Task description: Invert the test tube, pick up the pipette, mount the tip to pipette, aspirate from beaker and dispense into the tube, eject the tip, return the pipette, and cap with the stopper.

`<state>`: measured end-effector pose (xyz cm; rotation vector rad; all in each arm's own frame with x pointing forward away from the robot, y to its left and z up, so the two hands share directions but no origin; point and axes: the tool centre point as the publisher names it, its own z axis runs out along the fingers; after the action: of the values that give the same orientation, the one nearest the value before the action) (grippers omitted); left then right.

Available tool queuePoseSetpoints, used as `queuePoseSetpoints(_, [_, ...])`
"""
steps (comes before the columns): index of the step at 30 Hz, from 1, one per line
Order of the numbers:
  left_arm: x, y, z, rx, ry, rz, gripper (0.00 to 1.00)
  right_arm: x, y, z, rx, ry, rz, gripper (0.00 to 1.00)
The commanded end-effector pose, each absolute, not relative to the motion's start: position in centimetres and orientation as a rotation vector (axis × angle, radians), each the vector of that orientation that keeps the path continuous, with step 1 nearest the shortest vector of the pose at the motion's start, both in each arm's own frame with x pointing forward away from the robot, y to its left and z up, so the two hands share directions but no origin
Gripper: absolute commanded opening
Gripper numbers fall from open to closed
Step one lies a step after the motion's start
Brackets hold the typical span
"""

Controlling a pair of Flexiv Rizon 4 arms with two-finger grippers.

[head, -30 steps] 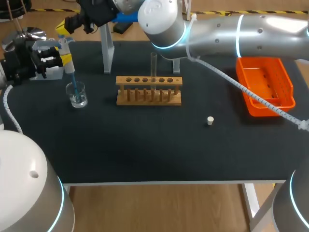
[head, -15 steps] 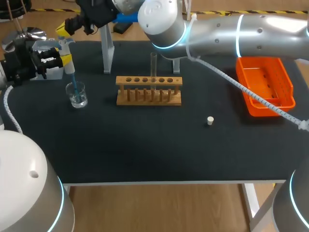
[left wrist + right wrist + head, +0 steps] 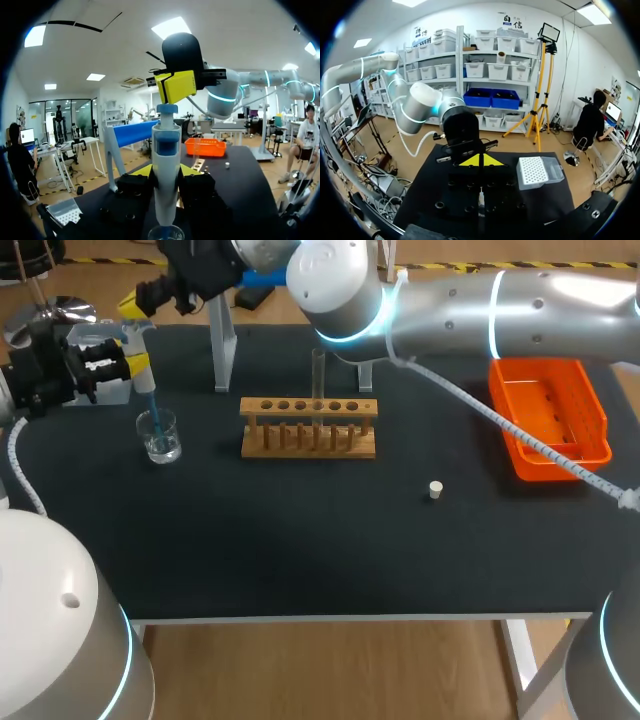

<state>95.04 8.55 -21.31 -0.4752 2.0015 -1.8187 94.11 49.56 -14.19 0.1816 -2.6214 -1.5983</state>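
Observation:
My left gripper (image 3: 128, 360) is shut on the white pipette (image 3: 166, 165), holding it upright at the table's far left. Its blue tip (image 3: 152, 412) dips into the small glass beaker (image 3: 160, 436), which holds clear liquid. My right arm reaches across from the right, and its shut gripper (image 3: 135, 302) sits directly over the pipette's blue plunger (image 3: 166, 107). Whether they touch I cannot tell. The clear test tube (image 3: 318, 375) stands upright in the wooden rack (image 3: 309, 428). A small white stopper (image 3: 435, 490) lies on the mat to the rack's right.
An orange tray (image 3: 552, 420) sits at the far right. A white pipette stand (image 3: 221, 340) with a blue bar stands behind the rack. The tip box (image 3: 538, 172) rests beside my left gripper at the table's left edge.
My right gripper has shifted very slightly above the pipette. The left gripper, pipette and beaker have stayed put.

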Motion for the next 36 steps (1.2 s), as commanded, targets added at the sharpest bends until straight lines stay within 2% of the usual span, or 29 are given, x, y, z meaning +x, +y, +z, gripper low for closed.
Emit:
queuePoseSetpoints(1, [95.1,8.6,-21.0,-0.474,1.998,-1.819,0.0,94.2,49.6,-14.8,0.183,-2.621,-1.584,0.0])
queuePoseSetpoints(21, [95.1,8.6,-21.0,-0.474,1.998,-1.819,0.0,93.7,49.3,-16.1,0.168,-2.618,-1.556,0.0])
queuePoseSetpoints(26, [95.1,8.6,-21.0,-0.474,1.998,-1.819,0.0,93.9,49.1,-14.2,0.196,-2.607,-1.612,0.0])
queuePoseSetpoints(27, [95.1,8.6,-21.0,-0.474,1.998,-1.819,0.0,93.9,48.9,-13.7,0.204,-2.607,-1.627,0.17])
queuePoseSetpoints(28, [95.1,8.6,-21.0,-0.474,1.998,-1.819,0.0,93.9,48.7,-13.2,0.211,-2.604,-1.645,0.43])
queuePoseSetpoints(29, [95.1,8.6,-21.0,-0.474,1.998,-1.819,0.0,93.9,48.4,-12.7,0.222,-2.602,-1.66,0.93])
queuePoseSetpoints(30, [95.1,8.6,-21.0,-0.474,1.998,-1.819,0.0,93.9,48.0,-12.1,0.235,-2.6,-1.674,1.0])
queuePoseSetpoints(36, [95.1,8.6,-21.0,-0.474,1.998,-1.819,0.0,93.4,43.9,-9.3,0.291,-2.576,-1.744,1.0])
